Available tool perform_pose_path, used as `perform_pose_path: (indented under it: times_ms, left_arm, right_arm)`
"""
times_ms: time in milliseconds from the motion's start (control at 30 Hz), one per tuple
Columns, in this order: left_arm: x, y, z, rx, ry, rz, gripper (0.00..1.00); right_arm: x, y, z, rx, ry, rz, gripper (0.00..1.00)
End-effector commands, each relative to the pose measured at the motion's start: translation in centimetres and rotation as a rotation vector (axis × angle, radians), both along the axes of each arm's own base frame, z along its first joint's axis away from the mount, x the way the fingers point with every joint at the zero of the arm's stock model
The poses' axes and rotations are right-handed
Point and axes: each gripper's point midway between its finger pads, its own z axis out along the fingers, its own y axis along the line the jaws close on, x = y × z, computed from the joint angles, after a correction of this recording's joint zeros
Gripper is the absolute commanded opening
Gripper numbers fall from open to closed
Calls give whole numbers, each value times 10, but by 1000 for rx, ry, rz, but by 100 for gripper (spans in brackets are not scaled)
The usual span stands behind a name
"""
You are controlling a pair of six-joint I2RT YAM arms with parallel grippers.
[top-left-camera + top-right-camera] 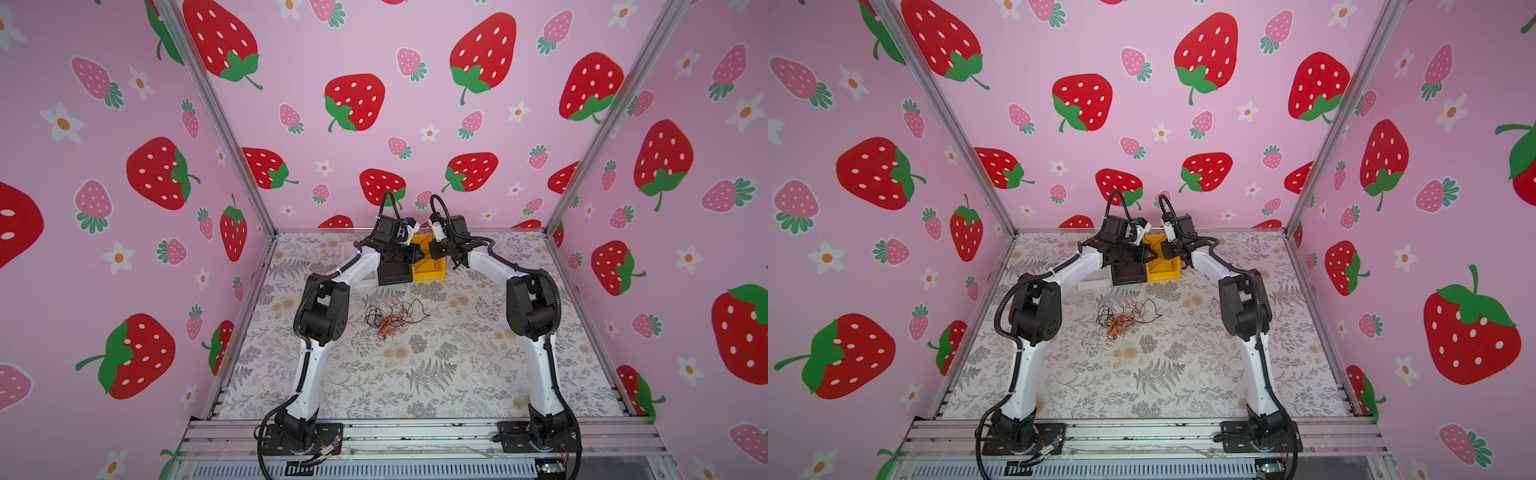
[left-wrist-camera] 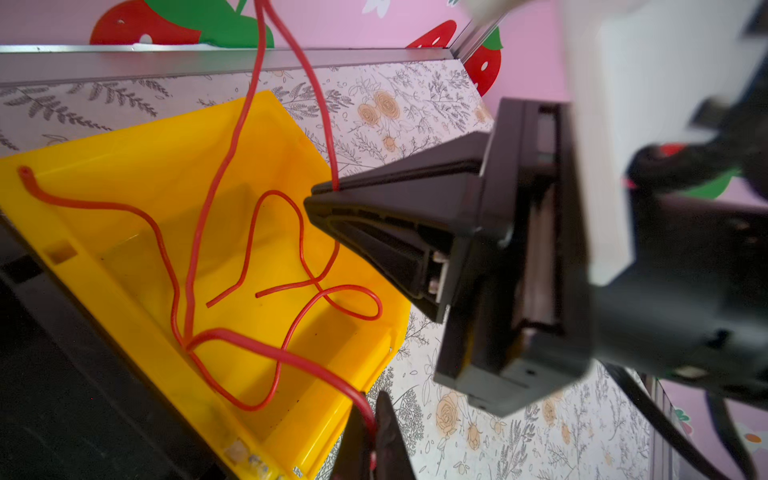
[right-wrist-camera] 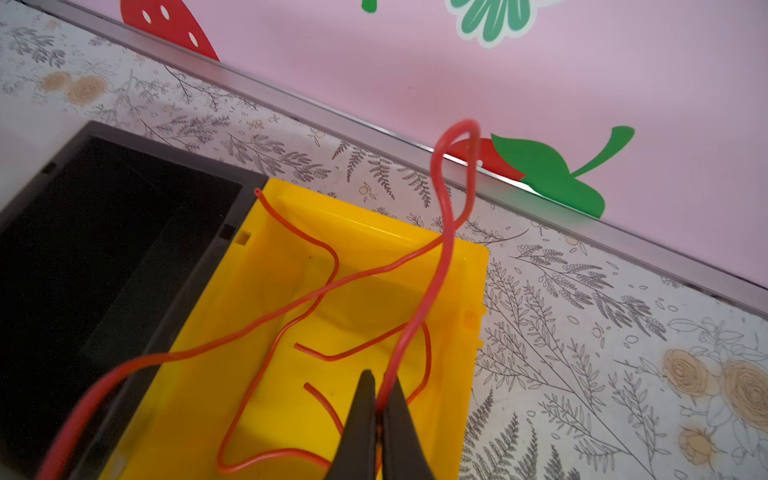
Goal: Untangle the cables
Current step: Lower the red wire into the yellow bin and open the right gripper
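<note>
A small tangle of cables [image 1: 390, 319] [image 1: 1123, 318], thin black, orange and red wires, lies on the table between the two arms. Both arms reach to the back, above a yellow bin [image 1: 432, 275] [image 1: 1163, 273]. My left gripper [image 2: 374, 440] [image 1: 415, 253] is shut on a red cable [image 2: 291, 357] just past the bin's corner. That cable rises in a loop [image 3: 453, 137] and runs to my right gripper [image 3: 380, 399] [image 1: 433, 258], which is shut on it above the bin. A few loose red cables [image 3: 332, 353] lie inside the yellow bin.
A black bin [image 3: 166, 158] [image 1: 392, 275] stands against the yellow bin [image 3: 374, 212], and a white tray [image 1: 1092, 284] shows under the left arm. The back wall's metal rail [image 3: 332, 116] runs close behind the bins. The two grippers are very near each other.
</note>
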Motion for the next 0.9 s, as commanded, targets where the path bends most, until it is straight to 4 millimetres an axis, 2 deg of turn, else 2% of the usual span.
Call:
perform_pose_path:
  times_ms: [0, 100, 233, 300, 433, 500, 567, 700, 867]
  left_arm:
    - [9, -10, 9, -32, -29, 12, 0]
    - [11, -10, 2, -36, -8, 31, 0]
    - [10, -9, -1, -31, 1, 40, 0]
    - [11, -8, -2, -25, 1, 51, 0]
    - [14, -7, -2, -20, -1, 66, 0]
    - [15, -7, -2, -13, -4, 76, 0]
    - [15, -8, -4, -4, -5, 86, 0]
    - [17, -11, -9, 14, -14, 112, 0]
    - [22, -17, -13, 6, -14, 152, 0]
  right_arm:
    - [1, 3, -14, -21, 23, 38, 0]
    - [2, 3, -17, -31, 43, 38, 6]
    - [3, -1, -1, -21, 33, 25, 17]
    - [4, -3, 9, -16, 17, 15, 31]
    - [3, -4, 23, 0, 2, 18, 50]
    - [1, -3, 34, 14, -7, 27, 51]
    - [-1, -4, 44, 24, -19, 22, 58]
    - [-6, -11, 66, 30, -44, -1, 63]
    - [-20, -30, 76, -5, -54, -50, 64]
